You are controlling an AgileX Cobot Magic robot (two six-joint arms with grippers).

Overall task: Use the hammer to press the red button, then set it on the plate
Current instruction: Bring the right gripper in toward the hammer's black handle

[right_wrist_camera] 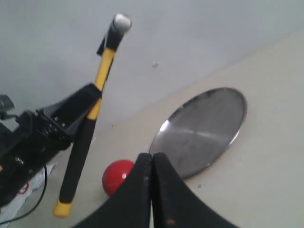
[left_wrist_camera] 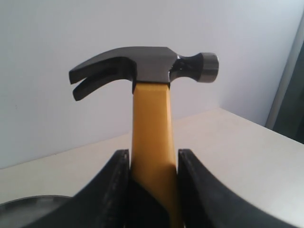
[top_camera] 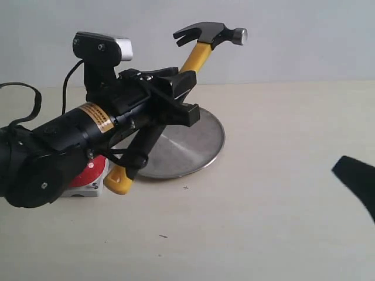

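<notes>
The left gripper clamps the hammer aloft, head up, over the left edge of the plate, so placing is not yet done and pressing I cannot judge, and only the right wrist view shows the red button plainly, left of the plate, past the closed, empty right gripper.

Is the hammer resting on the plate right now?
No: the left gripper grips the hammer by its handle, head raised well above the plate.
</notes>
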